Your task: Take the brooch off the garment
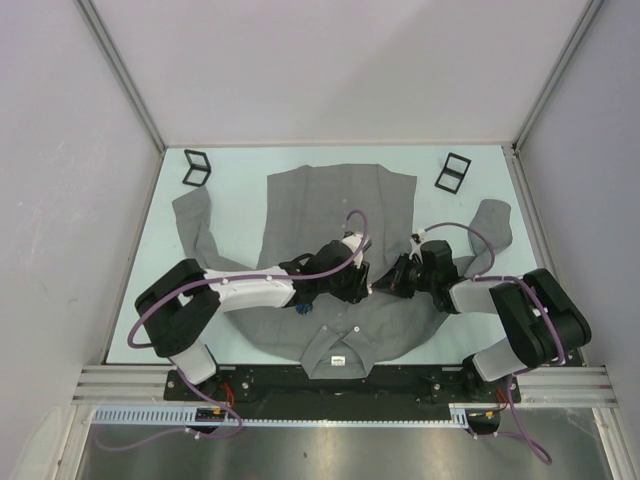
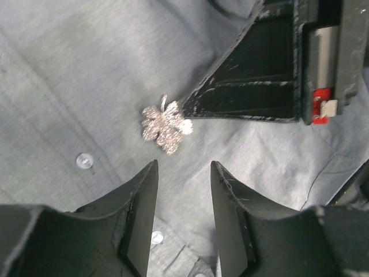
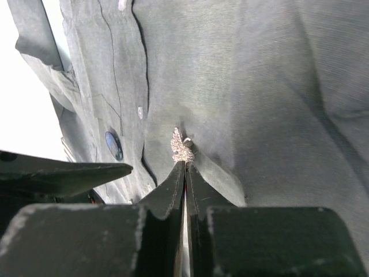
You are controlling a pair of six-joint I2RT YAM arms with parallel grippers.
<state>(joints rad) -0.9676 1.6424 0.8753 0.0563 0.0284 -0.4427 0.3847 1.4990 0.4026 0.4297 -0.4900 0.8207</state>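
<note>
Left frame: a black square frame [image 1: 197, 167] lies at the far left corner of the table [image 1: 300, 160], clear of the cloth.
Garment: a grey button-up shirt [image 1: 340, 200] lies flat across the middle of the table. Its collar and white neck label [image 1: 338, 361] are at the near edge, and its sleeves are spread toward the left and right edges.
Left arm: reaches from the near left corner over the shirt front.
Left gripper [image 2: 183, 190]: fingers spread, holding nothing. The tips hover just short of the brooch, with grey cloth showing in the gap between them.
Buttons: small white buttons [image 2: 85, 160] run along the placket, left of the left gripper.
Brooch [image 2: 166, 128]: a silver glitter flower on the shirt front, to the right of the placket. It sits between the two grippers. The overhead view shows it as a small bright spot.
Right gripper [image 3: 184, 173]: fingers pressed together, the tips pinching the near edge of the brooch. The cloth puckers around that spot.
Right arm: reaches in from the near right corner.
Right frame: a second black square frame [image 1: 453, 173] lies at the far right corner, beside the right sleeve.
</note>
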